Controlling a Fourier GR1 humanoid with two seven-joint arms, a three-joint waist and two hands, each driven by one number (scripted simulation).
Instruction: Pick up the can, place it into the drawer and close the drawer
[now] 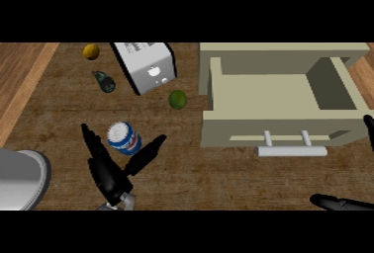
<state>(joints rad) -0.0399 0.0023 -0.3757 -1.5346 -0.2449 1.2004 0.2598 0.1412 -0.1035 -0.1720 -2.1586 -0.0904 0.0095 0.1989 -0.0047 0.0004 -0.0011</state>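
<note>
The left hand's (110, 173) black fingers (91, 143) stand spread wide around the blue-and-white cylindrical metal can (124, 138), holding nothing; the pick-up looks about to start, and next they should close on it. The can stands upright on the brown wood-grain desk (219, 178), left of the open beige box-shaped drawer (281, 133).

A wooden worktop (219, 183) holds a silver toaster (146, 66) at the far left, with a yellow lemon (90, 51), dark avocado (106, 81) and green lime (177, 99) nearby.
</note>
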